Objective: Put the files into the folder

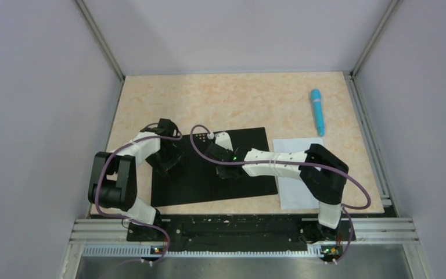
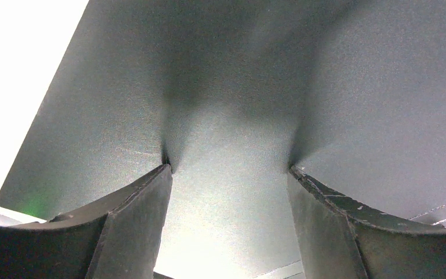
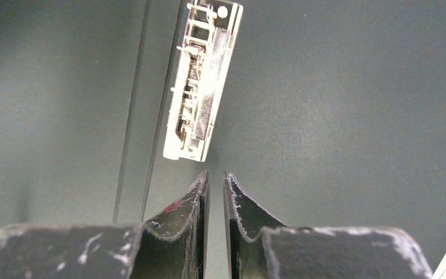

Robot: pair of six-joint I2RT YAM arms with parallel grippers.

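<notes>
Open folder [image 1: 209,189] laid flat on table [image 1: 226,99], black inside up. Files [image 1: 295,195] seen as white sheet just beside folder's R edge, partly hidden by R arm, not yet in folder. L gripper [image 2: 229,168] set on folder's L half: fingers [image 2: 145,197] spread wide, tips pressed to black surface, nothing grasped. R gripper [image 3: 215,173] held over folder's middle, near metal clip [image 3: 200,87]: fingers nearly together, thin slit betw. them, nothing clamped. Pen [image 1: 317,111] seen at far R, well apart from folder.
</notes>
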